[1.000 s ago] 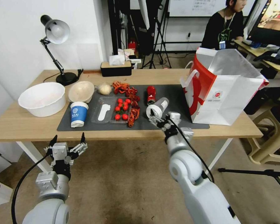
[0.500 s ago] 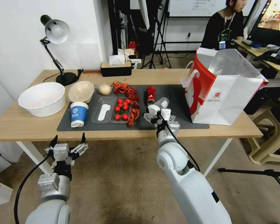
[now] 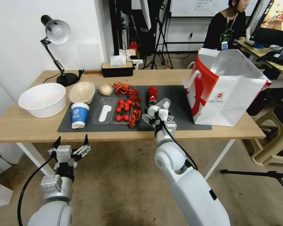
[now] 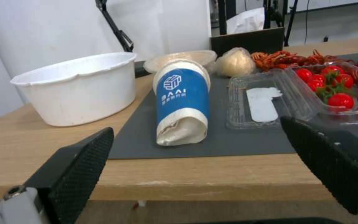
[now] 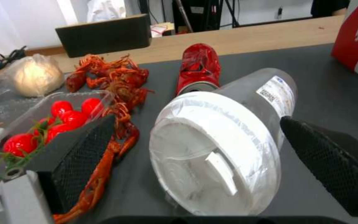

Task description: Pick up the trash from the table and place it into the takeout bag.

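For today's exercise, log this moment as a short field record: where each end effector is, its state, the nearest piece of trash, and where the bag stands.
right end effector: open, fingers on either side of the clear plastic cup, not closed on it
cup pose: on its side on the dark mat, white lid toward the robot
left end effector: open, in front of the table's near edge, facing the blue paper cup
crushed red can: just behind the clear cup
takeout bag: upright, at the mat's right end

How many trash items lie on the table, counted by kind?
Cups: 2, clear plastic cup, blue paper cup
Cans: 1, crushed red can
Bowls: 2, white bowl, beige bowl
Wrapped balls: 1
Total: more than 6, with the crayfish and clear plastic tray
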Motion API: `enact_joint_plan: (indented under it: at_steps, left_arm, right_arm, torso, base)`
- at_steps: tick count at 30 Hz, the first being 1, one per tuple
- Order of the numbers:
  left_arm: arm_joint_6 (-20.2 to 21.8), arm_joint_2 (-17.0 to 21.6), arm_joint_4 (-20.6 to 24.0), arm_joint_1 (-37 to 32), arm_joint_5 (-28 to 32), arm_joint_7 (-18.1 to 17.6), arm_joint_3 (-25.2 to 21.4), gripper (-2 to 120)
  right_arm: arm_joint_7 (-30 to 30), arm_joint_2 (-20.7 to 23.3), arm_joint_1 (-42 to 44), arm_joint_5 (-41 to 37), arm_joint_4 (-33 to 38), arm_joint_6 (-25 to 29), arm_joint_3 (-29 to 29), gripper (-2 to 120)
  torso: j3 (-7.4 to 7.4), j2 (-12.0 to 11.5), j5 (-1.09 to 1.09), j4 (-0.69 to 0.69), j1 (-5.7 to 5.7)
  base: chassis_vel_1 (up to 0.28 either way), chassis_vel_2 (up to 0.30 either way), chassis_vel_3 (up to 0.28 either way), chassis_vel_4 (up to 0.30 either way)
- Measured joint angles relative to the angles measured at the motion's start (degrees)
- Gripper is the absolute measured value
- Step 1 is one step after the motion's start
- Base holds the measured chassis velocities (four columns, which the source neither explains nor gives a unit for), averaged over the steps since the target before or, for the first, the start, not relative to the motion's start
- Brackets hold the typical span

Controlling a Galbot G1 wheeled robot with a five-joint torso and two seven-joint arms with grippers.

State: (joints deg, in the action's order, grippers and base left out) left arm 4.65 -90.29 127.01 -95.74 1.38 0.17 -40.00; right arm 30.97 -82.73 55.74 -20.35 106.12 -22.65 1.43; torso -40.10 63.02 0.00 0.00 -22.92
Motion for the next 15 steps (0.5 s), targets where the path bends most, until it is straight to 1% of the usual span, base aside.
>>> enact_joint_plan:
  at_steps: [15]
  left_arm:
    - [-1.3, -0.2, -1.0, 0.1, -0.1, 0.2, 0.4, 100]
  right_arm:
    - [1.3, -0.2, -0.9, 2.1, -2.0, -1.5, -0.8, 100]
  torso:
    - [0.0, 0.0, 0.0, 0.0, 0.0]
  base:
    - [0.0, 0.0, 0.0, 0.0]
